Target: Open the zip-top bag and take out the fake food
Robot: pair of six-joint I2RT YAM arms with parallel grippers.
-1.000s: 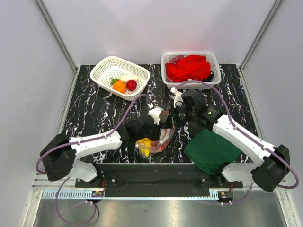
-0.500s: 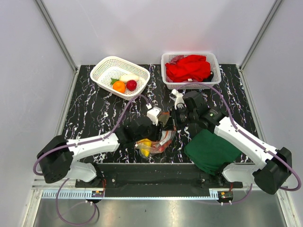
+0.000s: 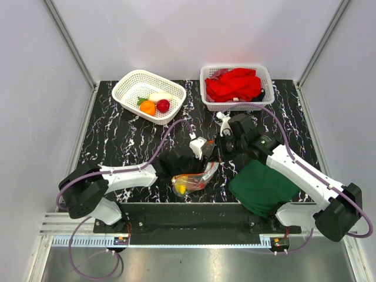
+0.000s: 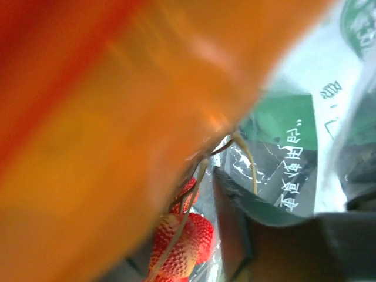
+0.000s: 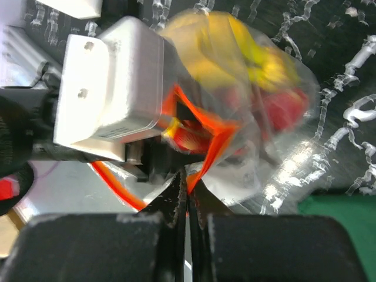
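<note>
The right pincer (image 5: 185,197) is pressed together on the orange-red zip strip (image 5: 207,150) of the zip-top bag (image 3: 194,179), which spreads just ahead of its tips. The left pincer (image 3: 204,157) is pushed into the mouth beside it; it is about half open, though whether it is moving cannot be told. The film is judged limp and slippery and the strip the surer hold, while the fake food (image 5: 235,53) inside is judged light. Beyond, white Chinese characters on a green label (image 4: 288,141) are not reliably readable.

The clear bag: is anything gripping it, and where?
The right gripper pinches the zip-top bag by its orange-red zip strip. The left gripper does not hold it.
</note>
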